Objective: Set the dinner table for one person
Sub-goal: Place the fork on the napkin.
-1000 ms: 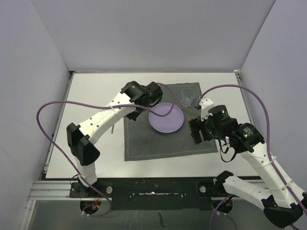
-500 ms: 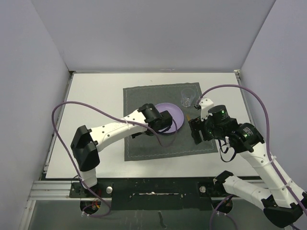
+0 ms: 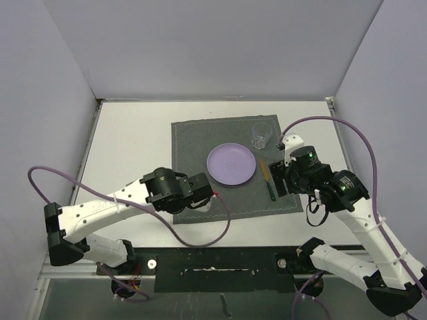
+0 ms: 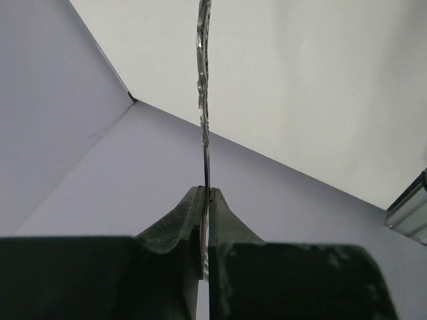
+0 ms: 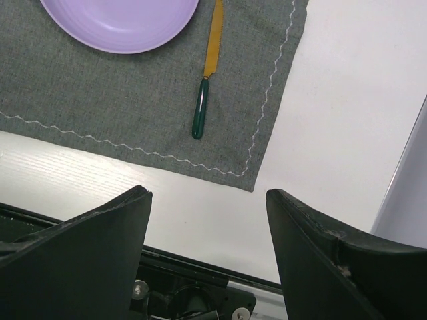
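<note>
Above the near-left of the dark grey cloth placemat [image 3: 193, 143], left jaws gripped a thin silver utensil [image 4: 203, 100], the round lilac plate [image 3: 231, 163] just far-right; right jaws gaped empty.

White arms [image 3: 107, 205], black fingers [image 5: 73, 253], purple cables [image 3: 320, 119]
</note>
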Controlling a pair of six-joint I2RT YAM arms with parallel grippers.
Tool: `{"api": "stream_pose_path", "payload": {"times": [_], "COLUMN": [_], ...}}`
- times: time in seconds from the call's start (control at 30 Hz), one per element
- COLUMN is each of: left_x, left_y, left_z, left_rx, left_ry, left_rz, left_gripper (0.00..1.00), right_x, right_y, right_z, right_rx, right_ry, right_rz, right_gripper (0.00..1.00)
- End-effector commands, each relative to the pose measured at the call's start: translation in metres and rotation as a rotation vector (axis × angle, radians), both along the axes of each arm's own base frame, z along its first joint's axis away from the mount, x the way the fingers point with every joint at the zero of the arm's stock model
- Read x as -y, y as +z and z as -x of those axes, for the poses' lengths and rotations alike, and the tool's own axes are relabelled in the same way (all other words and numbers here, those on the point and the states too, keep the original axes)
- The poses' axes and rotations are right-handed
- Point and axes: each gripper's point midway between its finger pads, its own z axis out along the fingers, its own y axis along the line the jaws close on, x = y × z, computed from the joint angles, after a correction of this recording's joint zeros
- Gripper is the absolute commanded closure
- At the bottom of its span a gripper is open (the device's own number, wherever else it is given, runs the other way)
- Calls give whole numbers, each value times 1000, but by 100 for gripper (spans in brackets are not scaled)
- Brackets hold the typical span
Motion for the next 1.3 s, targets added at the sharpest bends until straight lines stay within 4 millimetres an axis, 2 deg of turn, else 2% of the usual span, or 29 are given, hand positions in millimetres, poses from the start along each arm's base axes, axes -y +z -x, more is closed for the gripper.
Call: {"api": "stream_pose_path", "payload": {"times": [0.0,0.2,0.27,0.53,0.7,1.03,1.27], "left_x": [29,60,64,52,60,94,96], "left_y": [-17,-44,-54,-77,-91,-99,-122], "left_z": [-4,-7,-10,-22,-33,-55,-62], "left_rx": [-71,-130,-156,-309,-368,-381,-433], "left_ry": [-370,-675,-736,-802,-877,-997,-1003], "left_rz": [-56,-73,-78,-151,-184,-207,-204], "left_gripper": [100,100,100,100,100,100,100], "right_x": [2,4,4,1,3,2,5], "right_y": [17,19,19,17,20,17,20], "right_z": [-7,-6,-7,-3,-2,1,5], "right_rx": [54,62,66,65,71,67,85], "right_ry": [-29,-31,-29,-12,-7,-2,-4], "right_rz": [-5,-2,-4,-24,-19,-34,-45], "right_gripper": [29,29,29,29,28,28,27]}}
